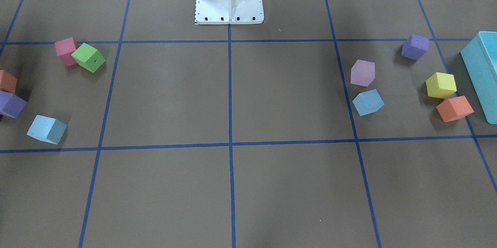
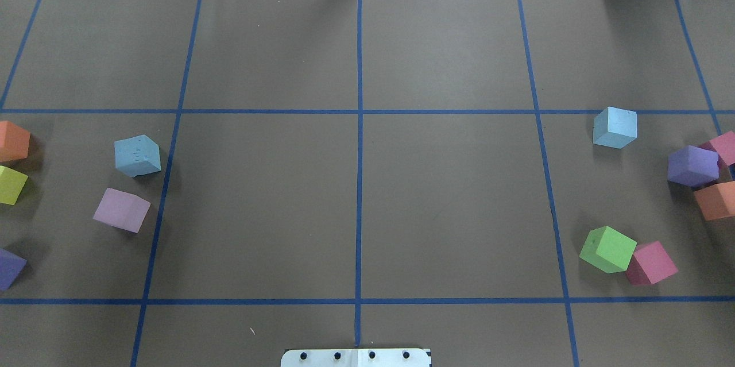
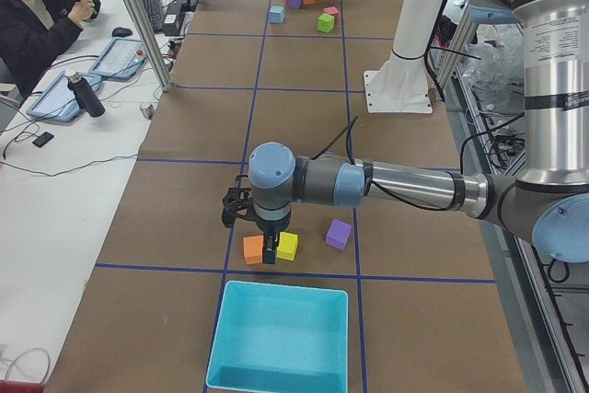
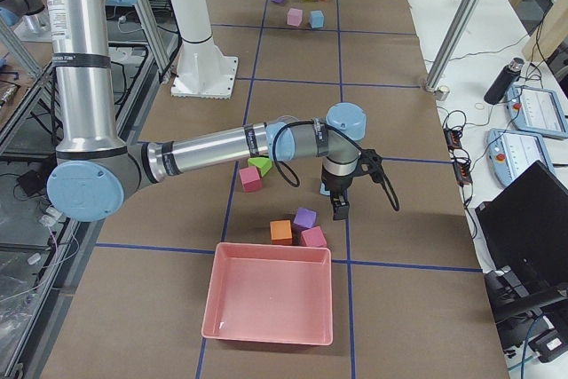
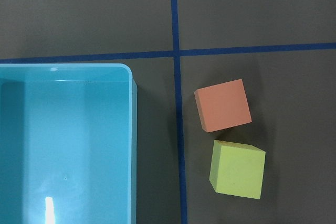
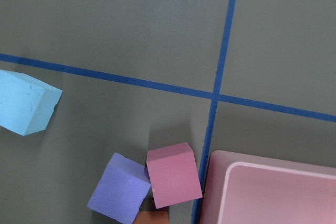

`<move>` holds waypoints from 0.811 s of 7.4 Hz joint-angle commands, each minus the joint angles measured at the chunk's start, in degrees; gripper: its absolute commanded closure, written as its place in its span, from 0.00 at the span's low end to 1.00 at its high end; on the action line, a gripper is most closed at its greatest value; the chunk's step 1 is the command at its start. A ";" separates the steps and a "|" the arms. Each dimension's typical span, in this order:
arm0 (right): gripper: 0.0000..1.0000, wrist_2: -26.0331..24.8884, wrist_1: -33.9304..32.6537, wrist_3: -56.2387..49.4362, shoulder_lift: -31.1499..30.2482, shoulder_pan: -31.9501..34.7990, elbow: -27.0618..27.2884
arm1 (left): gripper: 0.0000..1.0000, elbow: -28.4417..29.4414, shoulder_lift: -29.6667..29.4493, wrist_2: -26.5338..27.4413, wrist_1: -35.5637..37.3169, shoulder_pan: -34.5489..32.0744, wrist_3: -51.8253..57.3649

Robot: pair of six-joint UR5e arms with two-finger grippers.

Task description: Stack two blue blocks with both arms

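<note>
Two blue blocks lie well apart and unstacked on the tabletop. The left blue block sits near a lilac cube on my left side. The right blue block stands on my right side, a little apart from a purple cube and its pink and orange neighbours.

My left gripper hangs high over an orange cube and a yellow cube, near the turquoise box; its wrist camera looks straight down on all three. My right gripper hangs near the pink tray, and its wrist camera catches the right blue block at the left edge of its view. Only the side cameras show either gripper, so I cannot tell whether each is released or clenched.
</note>
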 commanded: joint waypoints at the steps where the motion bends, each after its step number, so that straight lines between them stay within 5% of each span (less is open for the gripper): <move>1: 0.00 1.01 4.12 0.11 1.50 -0.23 -1.56 | 0.02 -0.07 -0.15 -0.11 -0.06 0.04 -0.17; 2: 0.00 2.68 7.38 0.19 1.92 -2.06 -2.79 | 0.02 0.02 -0.23 -0.11 -0.06 0.04 -0.18; 4: 0.00 1.39 11.43 18.44 3.67 -8.46 -3.15 | 0.02 -0.15 -0.23 -0.19 -0.14 0.04 -0.18; 6: 0.01 -6.49 17.93 39.11 3.60 -16.71 -3.24 | 0.02 -0.07 -0.15 -0.20 -0.14 0.04 -0.18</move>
